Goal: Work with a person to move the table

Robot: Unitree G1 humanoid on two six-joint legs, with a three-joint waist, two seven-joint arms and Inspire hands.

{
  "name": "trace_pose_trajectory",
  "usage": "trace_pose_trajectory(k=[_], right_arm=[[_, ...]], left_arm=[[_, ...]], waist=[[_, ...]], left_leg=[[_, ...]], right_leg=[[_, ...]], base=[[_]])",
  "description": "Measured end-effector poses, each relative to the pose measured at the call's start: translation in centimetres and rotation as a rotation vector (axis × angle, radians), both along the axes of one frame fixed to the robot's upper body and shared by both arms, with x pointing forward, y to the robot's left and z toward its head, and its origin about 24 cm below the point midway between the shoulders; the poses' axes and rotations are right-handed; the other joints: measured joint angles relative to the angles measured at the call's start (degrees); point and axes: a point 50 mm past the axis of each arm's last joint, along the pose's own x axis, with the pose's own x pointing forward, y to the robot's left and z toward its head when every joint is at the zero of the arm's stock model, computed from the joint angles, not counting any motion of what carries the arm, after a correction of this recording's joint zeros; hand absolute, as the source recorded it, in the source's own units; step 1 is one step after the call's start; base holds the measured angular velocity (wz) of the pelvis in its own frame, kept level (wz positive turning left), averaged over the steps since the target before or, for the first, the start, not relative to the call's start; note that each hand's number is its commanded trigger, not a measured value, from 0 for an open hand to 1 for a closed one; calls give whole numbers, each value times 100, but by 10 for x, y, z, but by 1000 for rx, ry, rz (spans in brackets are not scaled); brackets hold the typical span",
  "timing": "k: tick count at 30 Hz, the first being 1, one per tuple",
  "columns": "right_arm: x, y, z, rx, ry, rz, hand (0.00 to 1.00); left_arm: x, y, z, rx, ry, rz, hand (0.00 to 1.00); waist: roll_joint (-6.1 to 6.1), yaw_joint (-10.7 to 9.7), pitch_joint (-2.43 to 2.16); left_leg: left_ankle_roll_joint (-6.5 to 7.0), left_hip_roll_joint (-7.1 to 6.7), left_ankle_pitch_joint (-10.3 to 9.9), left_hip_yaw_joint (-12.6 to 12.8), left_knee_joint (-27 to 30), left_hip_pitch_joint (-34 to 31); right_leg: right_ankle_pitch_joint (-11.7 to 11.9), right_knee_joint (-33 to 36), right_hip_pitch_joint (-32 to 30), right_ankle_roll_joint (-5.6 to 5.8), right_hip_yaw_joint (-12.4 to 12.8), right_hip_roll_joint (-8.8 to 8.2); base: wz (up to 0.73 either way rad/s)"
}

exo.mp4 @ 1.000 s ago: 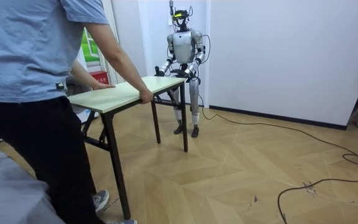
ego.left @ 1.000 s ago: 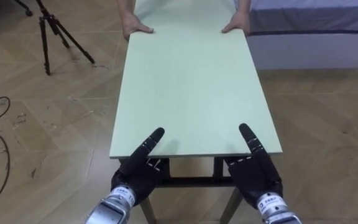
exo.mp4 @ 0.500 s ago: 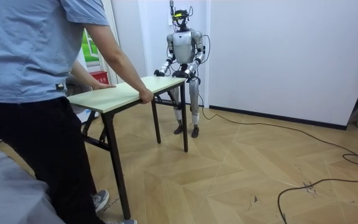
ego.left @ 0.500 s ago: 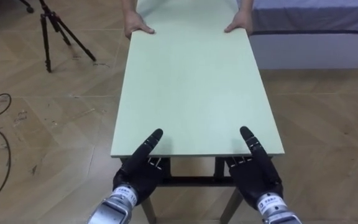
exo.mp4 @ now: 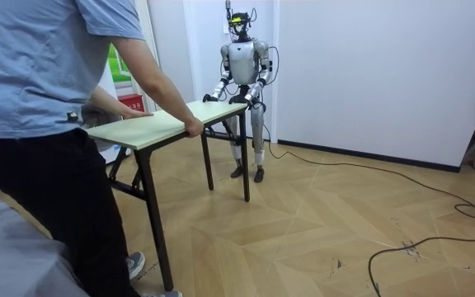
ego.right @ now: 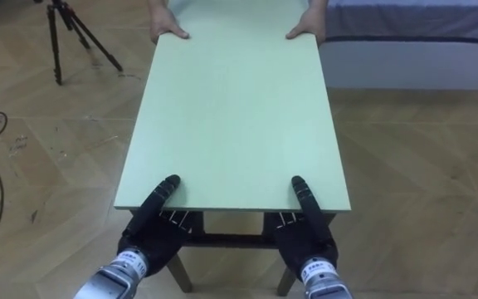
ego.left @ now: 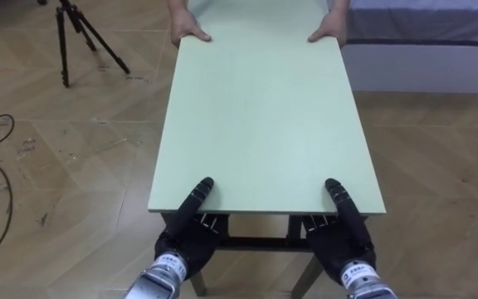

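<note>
- Pale green table [ego.left: 256, 108] stretches ahead of us. Our left hand [ego.left: 182, 242] and right hand [ego.left: 344, 247] are at its near edge, thumbs on top, the rest beneath, so we cannot tell the grip.
- A person's hands [ego.left: 191, 33] grip the long side edges, with a tripod [ego.left: 77, 37] to the left and a bed [ego.left: 421, 58] to the right.
- Room view: we stand at one end and the person [exo.mp4: 31, 99] at the other. We cannot read the print on a green-and-red sign [exo.mp4: 115, 66].
- Right eye view: a dark crossbar [ego.right: 222, 241] runs under the edge between our hands.

light: bright, even (indoors) | shadows: faint, soft under table [exo.mp4: 171, 121]

Tripod [ego.left: 62, 41] on parquet floor [ego.left: 56, 166], upper left; bed [ego.left: 426, 62] upper right
</note>
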Motion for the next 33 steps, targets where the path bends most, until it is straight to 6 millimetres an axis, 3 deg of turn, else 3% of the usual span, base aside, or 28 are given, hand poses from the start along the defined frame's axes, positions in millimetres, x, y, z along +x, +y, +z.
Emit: trace_pose_trajectory(k=[16, 24, 33], right_arm=[[2, 0, 3, -10, -16, 4, 100], [8, 2, 16, -3, -76, 14, 100], [4, 4, 25, 3, -119, 31, 100]], left_arm=[[1, 0, 2, -2, -7, 2, 100], [6, 3, 13, -6, -80, 11, 100], [-2, 7, 21, 0, -139, 14, 100]], waist=[[72, 4, -47], [92, -48, -67], [121, -88, -89]], left_leg=[[0, -1, 0, 3, 2, 11], [0, -1, 0, 1, 8, 13], [0, -1, 0, 6, 8, 3]], right_leg=[[0, 1, 5, 0, 17, 2], [0, 2, 14, 0, 15, 5], [0, 2, 3, 0, 3, 28]], base=[[0], [0], [0]])
